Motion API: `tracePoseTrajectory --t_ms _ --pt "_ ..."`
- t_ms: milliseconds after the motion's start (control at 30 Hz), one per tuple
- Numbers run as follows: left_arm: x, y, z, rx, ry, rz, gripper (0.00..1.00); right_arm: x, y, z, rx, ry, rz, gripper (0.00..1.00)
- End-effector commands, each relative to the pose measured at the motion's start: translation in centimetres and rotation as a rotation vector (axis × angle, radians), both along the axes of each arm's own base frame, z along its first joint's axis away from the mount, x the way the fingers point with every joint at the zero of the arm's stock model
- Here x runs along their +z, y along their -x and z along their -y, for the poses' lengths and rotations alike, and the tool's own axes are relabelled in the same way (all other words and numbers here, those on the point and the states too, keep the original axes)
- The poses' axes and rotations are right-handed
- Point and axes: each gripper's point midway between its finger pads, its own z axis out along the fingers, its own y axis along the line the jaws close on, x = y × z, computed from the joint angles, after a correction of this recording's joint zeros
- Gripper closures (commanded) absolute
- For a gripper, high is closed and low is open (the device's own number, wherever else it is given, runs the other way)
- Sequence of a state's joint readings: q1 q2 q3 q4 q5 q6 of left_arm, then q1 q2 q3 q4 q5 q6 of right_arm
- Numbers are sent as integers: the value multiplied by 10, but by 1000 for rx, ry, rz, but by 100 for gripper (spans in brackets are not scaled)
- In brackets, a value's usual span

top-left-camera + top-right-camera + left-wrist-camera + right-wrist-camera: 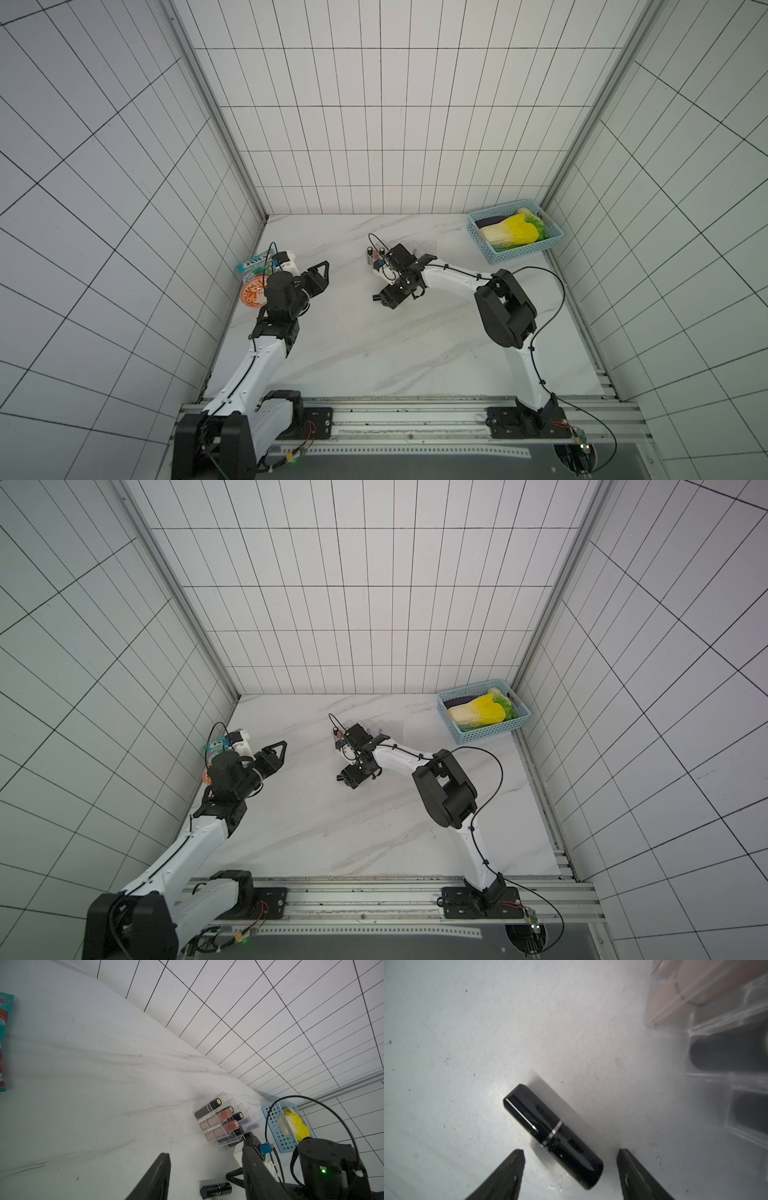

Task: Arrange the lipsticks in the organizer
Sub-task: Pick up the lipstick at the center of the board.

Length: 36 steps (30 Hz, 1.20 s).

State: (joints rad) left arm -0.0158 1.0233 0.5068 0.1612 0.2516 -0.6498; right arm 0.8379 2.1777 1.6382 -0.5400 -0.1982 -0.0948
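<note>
Lipstick [376,297], black, lies loose on the marble table [353,357] at the clear organizer [411,246]'s near side in a top view, beneath my right gripper [385,300]. Left wrist: my left gripper [207,1149] stands partly apart, empty; pink and black tubes [216,1121] fill slots. Right wrist: my jaws spread wide, straddling the lipstick's end, not touching.

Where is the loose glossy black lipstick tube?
The black lipstick lies on the marble table between the open jaws of the right gripper in the right wrist view, beside the clear plastic organizer.
</note>
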Motion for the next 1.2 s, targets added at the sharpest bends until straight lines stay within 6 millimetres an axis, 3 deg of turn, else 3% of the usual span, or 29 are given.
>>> tracePoseTrajectory --t_ms 0,267,567,733,867,933,967,1167 --pt "15 -6 2 -22 -8 44 46 -10 -1 4 13 62 2 17" --pt "15 -6 3 -27 -7 45 46 -9 6 -6 55 43 -20 16" --pt "17 -5 3 -29 -6 51 46 -16 25 -19 101 42 -43 23" --pt "18 -5 4 -31 -5 55 46 -15 32 -22 109 30 -62 36" --pt "19 -4 6 -42 -1 57 46 -16 43 -16 97 31 -90 54" --pt "21 -5 9 -57 6 60 46 -15 48 -12 84 29 -99 71" --pt "22 -5 11 -73 11 64 46 -12 52 -5 63 32 -99 89" --pt "23 -6 19 -114 21 69 46 5 56 12 19 14 -66 93"
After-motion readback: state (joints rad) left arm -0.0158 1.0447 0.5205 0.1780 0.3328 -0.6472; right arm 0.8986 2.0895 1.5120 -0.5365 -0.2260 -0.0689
